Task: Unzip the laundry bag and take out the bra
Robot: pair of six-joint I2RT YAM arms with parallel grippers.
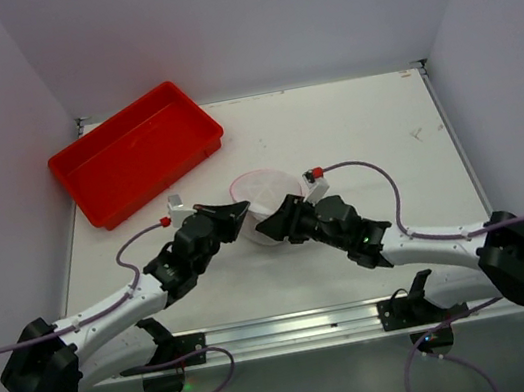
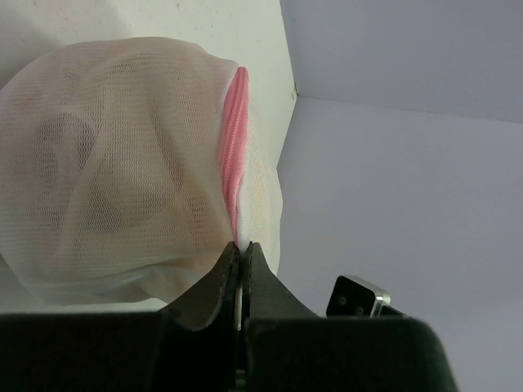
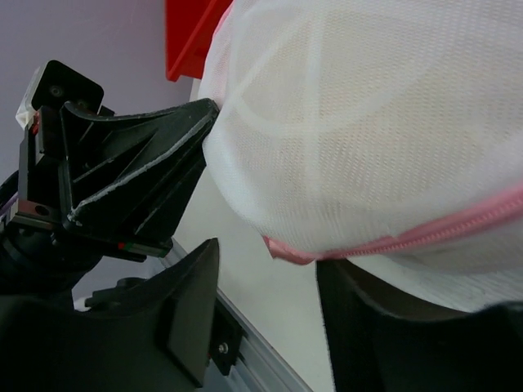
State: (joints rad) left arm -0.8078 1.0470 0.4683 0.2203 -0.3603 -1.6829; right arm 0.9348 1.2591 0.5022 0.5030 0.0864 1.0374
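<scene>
The laundry bag (image 1: pixel 269 195) is a round white mesh pouch with a pink zipper rim (image 2: pixel 232 151), held up above mid-table between my two arms. My left gripper (image 1: pixel 242 212) is shut on the bag's edge right at the end of the zipper, as the left wrist view shows (image 2: pixel 242 247). My right gripper (image 3: pixel 270 282) is open. Its fingers (image 3: pixel 189 298) straddle the pink zipper's end (image 3: pixel 288 250) under the bag (image 3: pixel 368 106), and the right finger lies against the mesh. The bra shows only dimly as a beige shape (image 3: pixel 351 98) through the mesh.
A red plastic tray (image 1: pixel 136 152) stands at the back left of the white table (image 1: pixel 362 128). White walls close in the table at the back and both sides. The left gripper's black body (image 3: pixel 122 184) sits close beside the right gripper.
</scene>
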